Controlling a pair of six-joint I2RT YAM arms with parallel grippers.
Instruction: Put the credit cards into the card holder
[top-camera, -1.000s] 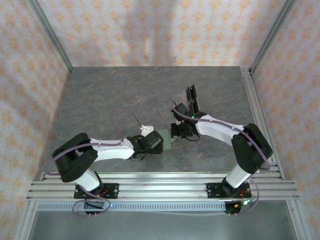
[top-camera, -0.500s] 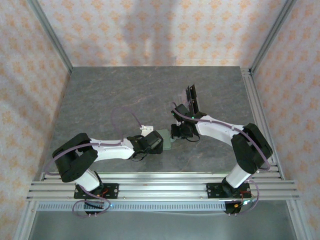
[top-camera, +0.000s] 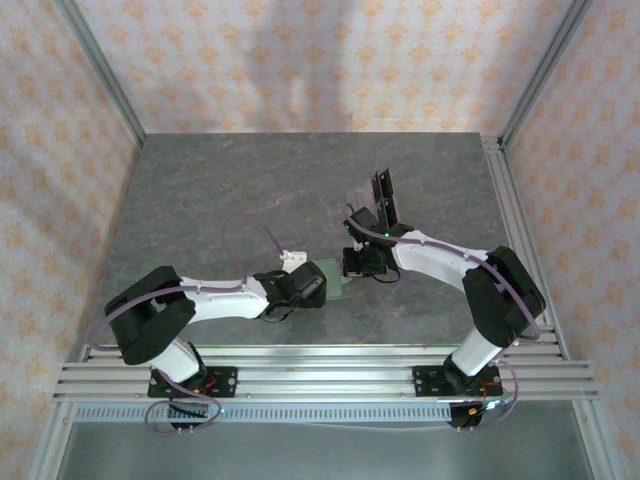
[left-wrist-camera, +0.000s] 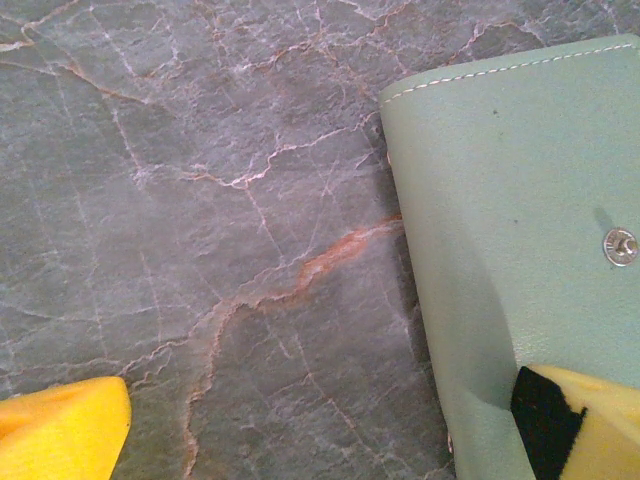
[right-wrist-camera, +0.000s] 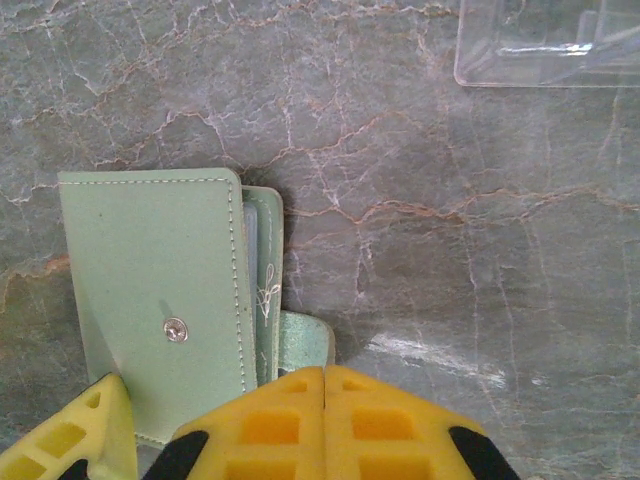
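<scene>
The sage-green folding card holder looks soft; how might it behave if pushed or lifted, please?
The sage-green stitched folding card holder lies flat, so it would probably slide on the grey stone-patterned table, not tip. Its layered flaps and loose tab suggest it may flop open when lifted.

No word, label, brand or number can be read anywhere. The card holder (right-wrist-camera: 150, 270) carries one small pale stamped mark (right-wrist-camera: 268, 292) on its inner flap (a flourish or a logo, too small to make out).
</scene>
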